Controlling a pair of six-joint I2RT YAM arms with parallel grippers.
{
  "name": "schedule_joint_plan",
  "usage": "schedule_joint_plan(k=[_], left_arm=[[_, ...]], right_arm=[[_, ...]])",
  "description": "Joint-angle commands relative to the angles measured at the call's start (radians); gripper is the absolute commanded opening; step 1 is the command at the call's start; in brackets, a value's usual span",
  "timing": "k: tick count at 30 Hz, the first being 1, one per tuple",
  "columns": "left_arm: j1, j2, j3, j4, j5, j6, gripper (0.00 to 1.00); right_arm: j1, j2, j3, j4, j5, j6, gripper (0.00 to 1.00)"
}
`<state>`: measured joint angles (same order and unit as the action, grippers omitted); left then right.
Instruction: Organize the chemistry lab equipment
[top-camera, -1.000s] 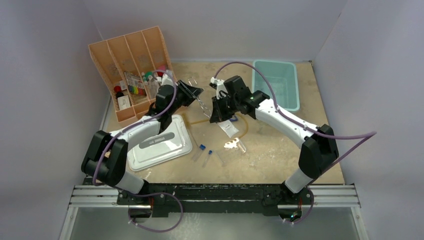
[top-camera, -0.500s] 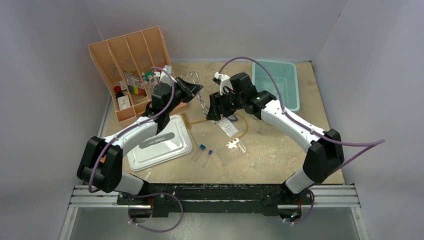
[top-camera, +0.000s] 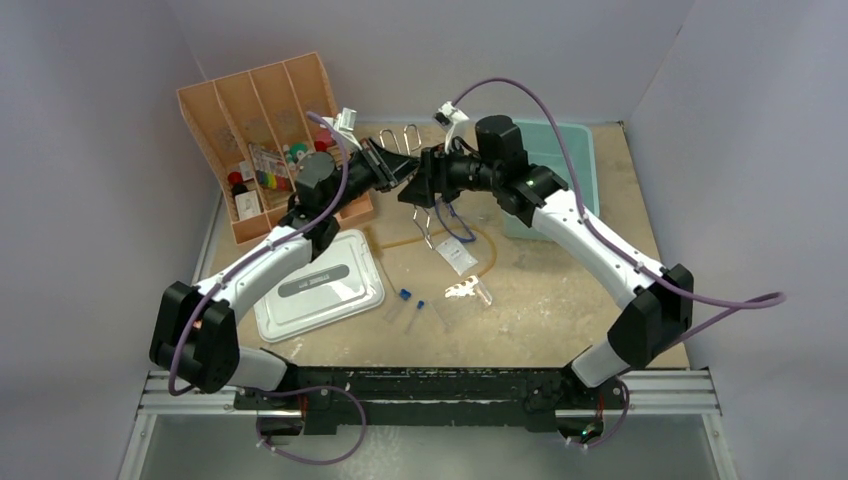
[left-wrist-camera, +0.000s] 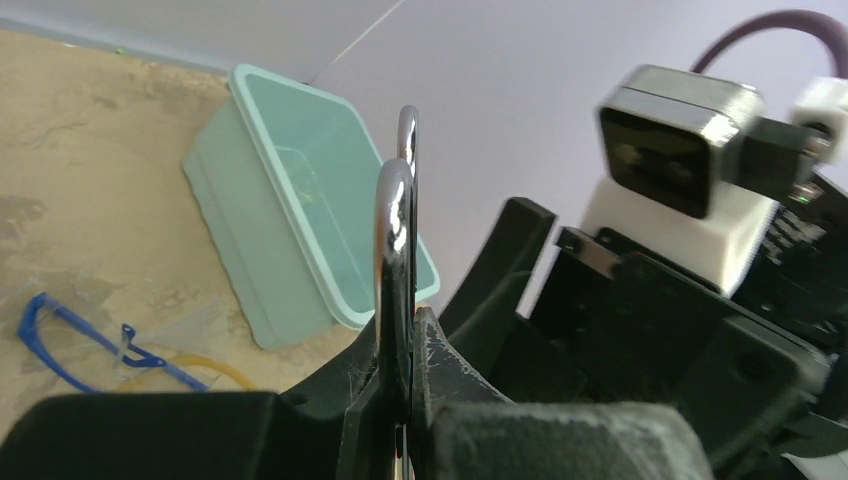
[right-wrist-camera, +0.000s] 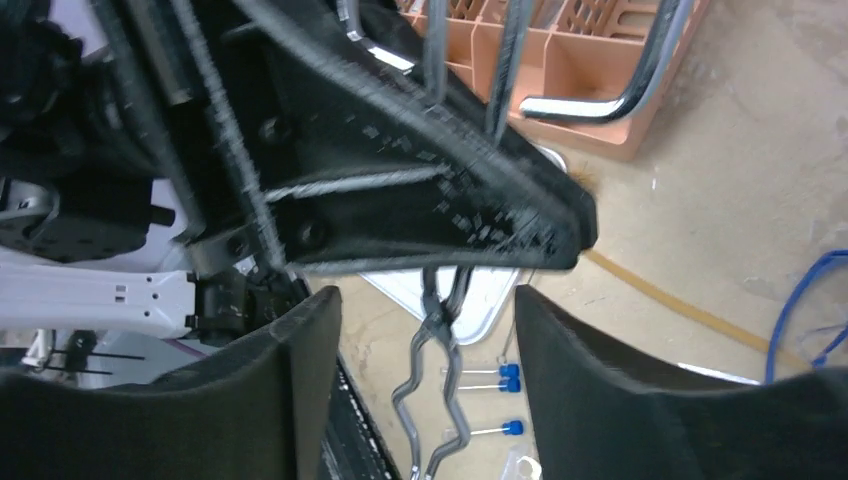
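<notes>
My left gripper (top-camera: 392, 170) is shut on the metal forceps (top-camera: 425, 228) and holds them in the air, ring handles (left-wrist-camera: 395, 215) up and bent tips (right-wrist-camera: 440, 400) hanging down. In the left wrist view the fingers (left-wrist-camera: 440, 370) pinch the shank. Just to the right, my right gripper (top-camera: 418, 188) is open, and its pads (right-wrist-camera: 300, 380) stand on either side of the tips without touching them. On the table lie blue-capped test tubes (top-camera: 405, 295), a small packet (top-camera: 458, 255), blue goggles (left-wrist-camera: 80, 340), a tan tube (top-camera: 490, 250) and a clear piece (top-camera: 470, 290).
The orange organizer (top-camera: 265, 130) stands at the back left with small items in it. A grey lid (top-camera: 320, 285) lies in front of it. At the back right is a teal bin (top-camera: 550, 165). Both arms meet over the table's middle back.
The right gripper has opened and let go of the forceps. The left gripper has shut on them. Both grippers have risen and moved toward the back.
</notes>
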<state>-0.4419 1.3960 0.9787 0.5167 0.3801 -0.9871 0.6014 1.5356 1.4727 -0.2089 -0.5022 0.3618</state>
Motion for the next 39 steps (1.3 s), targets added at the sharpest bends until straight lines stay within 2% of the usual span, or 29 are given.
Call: schedule_joint_plan(k=[1,9,10,12,14,15,17,18,22,29,35,39], left_arm=[[-0.015,-0.029,0.048,0.089,0.041,-0.026,0.00],[-0.015,-0.033,0.044,0.081,0.033,-0.026,0.00],[-0.015,-0.035,0.047,0.071,0.025,-0.024,0.07],[-0.015,-0.042,0.056,0.026,-0.002,-0.007,0.28],[-0.015,-0.052,0.073,-0.033,-0.034,0.023,0.42],[-0.015,-0.055,0.084,-0.062,-0.045,0.038,0.53],[-0.015,-0.063,0.102,-0.117,-0.066,0.077,0.67],[-0.015,-0.068,0.108,-0.136,-0.073,0.094,0.70],[-0.013,-0.082,0.131,-0.193,-0.105,0.152,0.75],[-0.009,-0.023,0.231,-0.373,-0.146,0.278,0.75],[-0.008,0.047,0.307,-0.492,-0.171,0.390,0.75],[-0.008,0.105,0.345,-0.515,-0.173,0.432,0.75]], right_arm=[[0.001,0.028,0.034,0.044,-0.029,0.075,0.60],[-0.001,-0.002,-0.042,0.126,-0.019,0.122,0.05],[-0.002,-0.007,-0.044,0.126,-0.010,0.123,0.00],[-0.005,-0.016,-0.047,0.126,0.007,0.123,0.00],[-0.014,-0.030,-0.052,0.124,0.031,0.121,0.00],[-0.020,-0.039,-0.055,0.123,0.042,0.120,0.00],[-0.041,-0.052,-0.062,0.122,0.058,0.119,0.00],[-0.054,-0.057,-0.064,0.121,0.059,0.118,0.00],[-0.122,-0.073,-0.058,0.103,0.068,0.106,0.00],[-0.347,-0.058,0.008,-0.007,0.152,0.038,0.00],[-0.551,0.019,0.038,-0.079,0.194,0.024,0.00],[-0.593,0.115,0.088,-0.142,0.241,-0.033,0.00]])
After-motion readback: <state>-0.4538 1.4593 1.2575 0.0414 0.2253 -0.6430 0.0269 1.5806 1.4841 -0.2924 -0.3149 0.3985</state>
